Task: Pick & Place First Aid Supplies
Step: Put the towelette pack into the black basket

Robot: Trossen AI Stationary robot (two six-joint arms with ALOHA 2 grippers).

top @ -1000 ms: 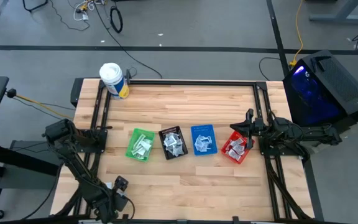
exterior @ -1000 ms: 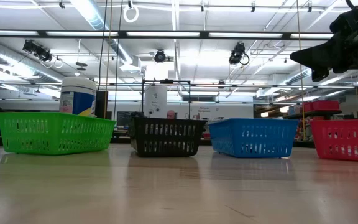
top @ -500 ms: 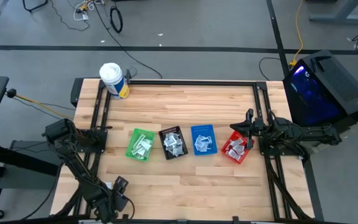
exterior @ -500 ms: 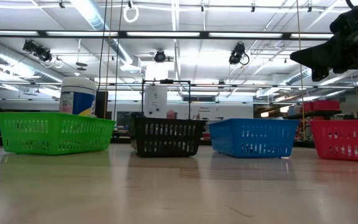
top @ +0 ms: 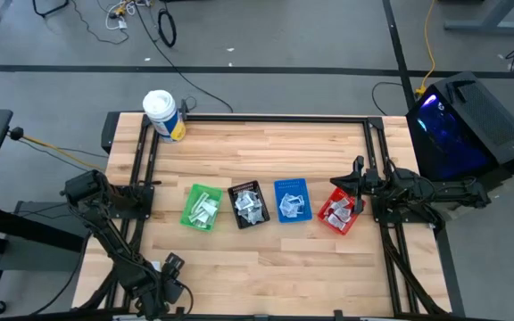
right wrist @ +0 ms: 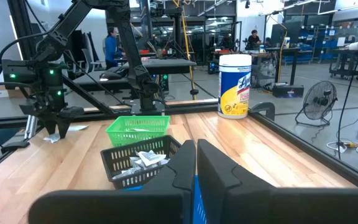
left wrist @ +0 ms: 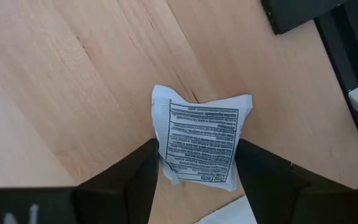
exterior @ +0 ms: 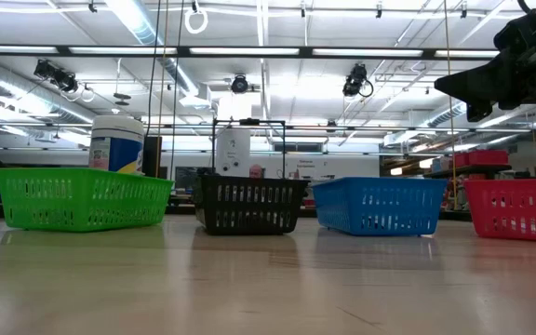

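My left gripper (top: 173, 264) is over the table's near-left part, fingers pointing down, shut on a white sachet (left wrist: 201, 140) with black print. The right wrist view shows that gripper (right wrist: 55, 124) far off with white packets below it. My right gripper (top: 352, 185) hovers shut above the red bin (top: 339, 212), pointing toward the table's left; its fingers (right wrist: 196, 158) touch nothing. Other sachets lie in the green (top: 202, 207), black (top: 249, 205), blue (top: 291, 200) and red bins. My left gripper pinches the printed sachet between its two fingers, one on each side edge (left wrist: 161, 143), coming from above and pointing down. The printed face is turned toward the wrist camera. Whether its lower end rests on the wood, I cannot tell.
The four bins stand in a row across the table's middle. A white tub with a yellow-blue label (top: 163, 116) stands at the far-left corner. Black rails run along the table's left and right sides. Another white packet edge (left wrist: 229, 214) shows below the left fingers.
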